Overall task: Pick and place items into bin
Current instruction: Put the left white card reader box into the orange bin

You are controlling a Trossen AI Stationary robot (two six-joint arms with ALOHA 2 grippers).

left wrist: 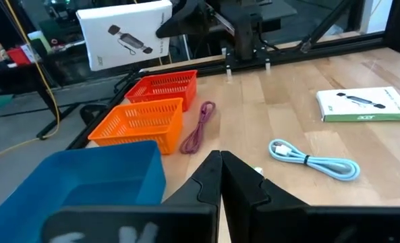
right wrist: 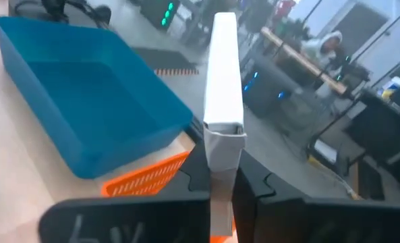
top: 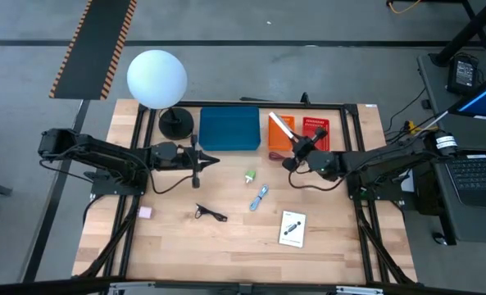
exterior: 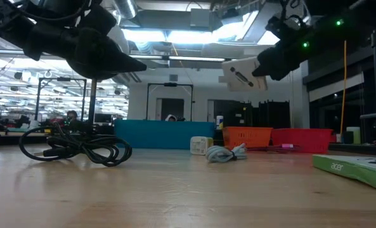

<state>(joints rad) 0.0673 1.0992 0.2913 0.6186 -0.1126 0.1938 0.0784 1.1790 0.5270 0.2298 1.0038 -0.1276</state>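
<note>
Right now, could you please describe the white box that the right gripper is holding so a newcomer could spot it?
Find the blue bin at the table's back; beside it sits the orange basket. Above that basket the right gripper holds a white box aloft. Its twin lies flat on the table.

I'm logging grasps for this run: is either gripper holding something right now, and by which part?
The right gripper is shut on a white box, pinching its narrow lower end, above the orange basket. The left gripper is shut, holding nothing.
</note>
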